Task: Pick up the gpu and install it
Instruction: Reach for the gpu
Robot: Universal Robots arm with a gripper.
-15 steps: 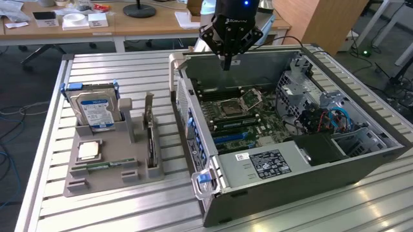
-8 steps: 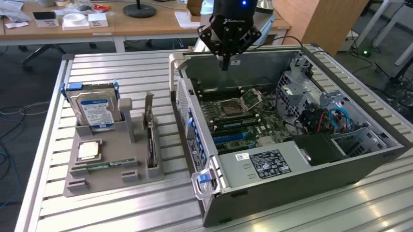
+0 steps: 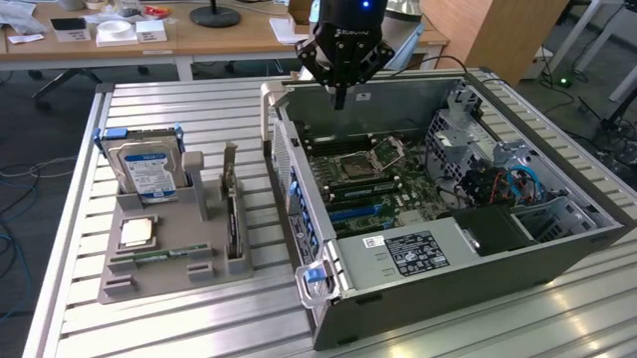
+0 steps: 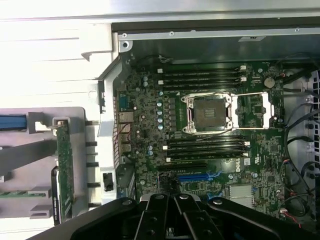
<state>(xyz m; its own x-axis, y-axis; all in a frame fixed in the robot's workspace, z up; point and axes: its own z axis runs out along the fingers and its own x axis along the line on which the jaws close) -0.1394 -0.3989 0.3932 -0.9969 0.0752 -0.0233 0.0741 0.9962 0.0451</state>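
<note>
Tool (image 3: 339, 103) (closed) well apart from gpu (image 3: 233, 212)

We see a silver hard drive (image 3: 148, 173) with a blue label, standing upright in a gray holder (image 3: 149, 282). A processor chip (image 3: 137, 233) lies flat in front of it. On the exterior view's right, an open computer case (image 3: 478, 283) shows its motherboard (image 4: 145, 125) and an open processor socket (image 4: 207, 112). All stand on a slatted metal table (image 3: 179, 328).
</note>
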